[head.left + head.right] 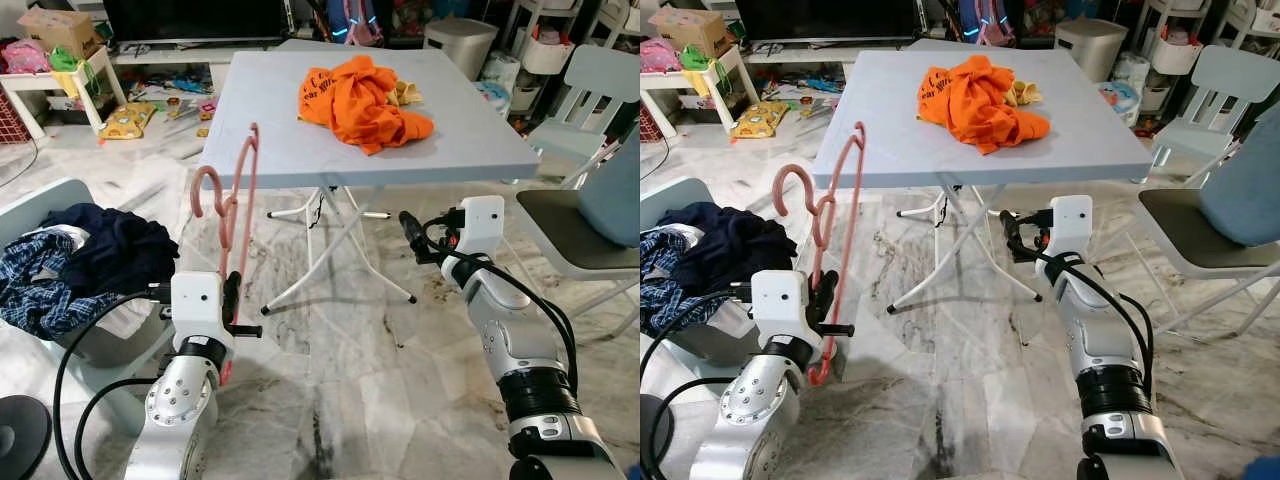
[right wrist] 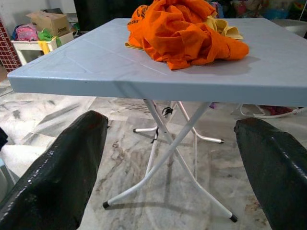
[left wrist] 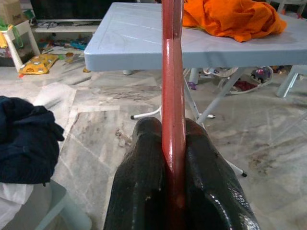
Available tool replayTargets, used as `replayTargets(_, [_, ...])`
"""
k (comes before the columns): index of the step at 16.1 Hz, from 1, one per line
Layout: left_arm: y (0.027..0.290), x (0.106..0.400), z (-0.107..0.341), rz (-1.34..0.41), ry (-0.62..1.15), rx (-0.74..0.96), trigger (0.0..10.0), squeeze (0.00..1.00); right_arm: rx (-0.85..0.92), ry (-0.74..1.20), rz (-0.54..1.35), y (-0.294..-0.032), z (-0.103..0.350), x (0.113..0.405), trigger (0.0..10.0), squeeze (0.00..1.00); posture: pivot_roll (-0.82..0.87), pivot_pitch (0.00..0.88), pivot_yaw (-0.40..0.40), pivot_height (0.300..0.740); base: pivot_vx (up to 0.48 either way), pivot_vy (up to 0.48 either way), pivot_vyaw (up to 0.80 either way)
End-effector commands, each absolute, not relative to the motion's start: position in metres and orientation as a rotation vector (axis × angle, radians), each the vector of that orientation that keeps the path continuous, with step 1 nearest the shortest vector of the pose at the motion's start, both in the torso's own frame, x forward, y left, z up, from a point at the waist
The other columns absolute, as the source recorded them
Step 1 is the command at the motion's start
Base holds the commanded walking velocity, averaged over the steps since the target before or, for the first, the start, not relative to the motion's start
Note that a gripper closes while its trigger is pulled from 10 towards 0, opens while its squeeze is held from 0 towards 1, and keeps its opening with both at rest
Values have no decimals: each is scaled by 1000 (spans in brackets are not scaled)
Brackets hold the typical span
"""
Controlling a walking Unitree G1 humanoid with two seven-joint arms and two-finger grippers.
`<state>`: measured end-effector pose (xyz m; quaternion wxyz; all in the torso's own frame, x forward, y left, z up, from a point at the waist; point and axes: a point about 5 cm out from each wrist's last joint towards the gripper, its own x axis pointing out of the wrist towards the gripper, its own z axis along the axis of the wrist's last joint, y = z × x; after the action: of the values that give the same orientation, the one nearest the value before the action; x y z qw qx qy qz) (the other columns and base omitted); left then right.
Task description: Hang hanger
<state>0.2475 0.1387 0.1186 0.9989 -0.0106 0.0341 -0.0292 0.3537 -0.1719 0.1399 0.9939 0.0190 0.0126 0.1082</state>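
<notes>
Eye views: left gripper [image 1: 232,300] holds the pink hanger [image 1: 236,215] upright, near left; orange shirt [image 1: 362,98] on the table [image 1: 280,140].
Left wrist: fingers [image 3: 139,182] clamped on the hanger's bar.
Right wrist: right gripper [image 2: 170,172] wide, empty.
Risk: thin bar may twist in the grip.

Ahead stands a pale blue folding table [image 1: 300,150], its near corners bare and reachable from the front edge. An orange garment [image 1: 365,100] heaps on the middle. Under the top, crossed white legs [image 1: 335,250] block the middle. A laundry basket [image 1: 90,300] piled with dark clothes crowds the left, a chair [image 1: 580,230] the right. Marble floor [image 1: 350,380] between lies open.
</notes>
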Motion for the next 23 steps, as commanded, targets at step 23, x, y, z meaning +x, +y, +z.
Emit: replayTargets(23, [124, 208, 98, -917, 403, 268, 10000, 0, -795, 292, 1045, -211, 141, 328, 10000, 0, -21, 42, -23, 740, 0, 0, 0])
